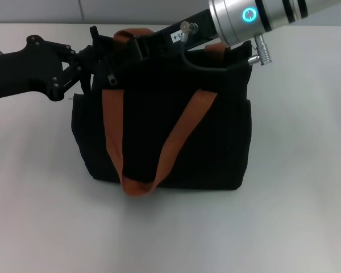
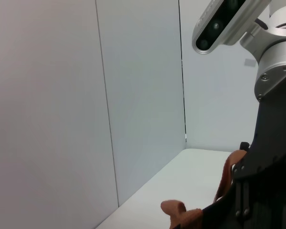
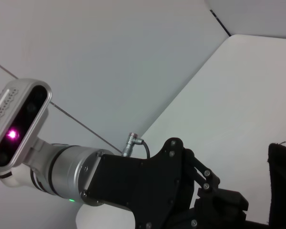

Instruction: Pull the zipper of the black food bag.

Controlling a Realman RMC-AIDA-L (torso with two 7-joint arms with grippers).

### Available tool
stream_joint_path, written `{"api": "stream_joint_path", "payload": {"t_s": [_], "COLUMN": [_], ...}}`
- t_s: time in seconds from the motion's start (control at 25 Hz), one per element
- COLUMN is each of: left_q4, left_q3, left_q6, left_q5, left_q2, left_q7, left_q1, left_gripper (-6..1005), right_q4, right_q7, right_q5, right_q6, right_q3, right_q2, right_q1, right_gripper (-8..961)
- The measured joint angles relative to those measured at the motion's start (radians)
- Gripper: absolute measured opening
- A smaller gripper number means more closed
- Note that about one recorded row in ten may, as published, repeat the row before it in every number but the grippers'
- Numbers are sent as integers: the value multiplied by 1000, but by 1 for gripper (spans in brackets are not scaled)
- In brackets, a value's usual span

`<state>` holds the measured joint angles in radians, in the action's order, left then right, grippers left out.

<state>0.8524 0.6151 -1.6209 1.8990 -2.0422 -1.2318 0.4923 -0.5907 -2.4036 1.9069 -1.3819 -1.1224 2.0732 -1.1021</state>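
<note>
The black food bag [image 1: 159, 131] stands upright in the middle of the white table, with its orange-brown straps [image 1: 176, 136] hanging down its front. A small grey zipper tab [image 1: 111, 77] hangs at the bag's top left corner. My left gripper [image 1: 94, 57] reaches in from the left and sits at that corner, right beside the tab. My right gripper [image 1: 139, 44] reaches from the upper right across the bag's top edge, near the rear strap [image 1: 125, 37]. The zip line itself is hidden behind both grippers. The left wrist view shows the right arm's wrist [image 2: 271, 143] and a strap [image 2: 176, 211].
The white table [image 1: 40, 216] spreads around the bag, with a pale wall [image 1: 102, 11] behind it. The right arm's silver wrist [image 1: 244, 17] hangs over the bag's right top corner. The right wrist view shows the left arm's black linkage [image 3: 181, 181] and a bag edge [image 3: 281, 181].
</note>
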Motion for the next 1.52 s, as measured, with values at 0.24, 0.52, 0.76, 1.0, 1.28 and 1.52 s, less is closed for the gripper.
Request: {"api": "stream_joint_path", "payload": {"t_s": [0.24,0.52,0.76,1.0,1.28,1.52], "left_q4": [0,-4,-4,-4,-1,1], "left_q3": [0,0,0,0,0,0], "left_q6": [0,0,0,0,0,-3], "left_q5": [-7,-24,-25,-25,-26,-26], "left_q2": [0,6,7,7,4,2], "left_q7": [0,0,0,0,0,0], "left_q1": [2,2,2,2,3,3], "left_gripper": [21,22,22,22,22,22], "right_q4": [3,4,1,-2,-3,-3], "right_q7": [0,-15,-16,-20,-20,-20], "right_q5": [3,11,14,25,25,25], "right_q6": [14,15,15,16,26,31], "right_q3": [-12,-30,-31,-31,-31,-31], "right_q2": [2,4,4,4,4,4], "right_q1": [-9,-11,-12,-14,-15,-15], "right_gripper": [405,403,397,263,198,183]}}
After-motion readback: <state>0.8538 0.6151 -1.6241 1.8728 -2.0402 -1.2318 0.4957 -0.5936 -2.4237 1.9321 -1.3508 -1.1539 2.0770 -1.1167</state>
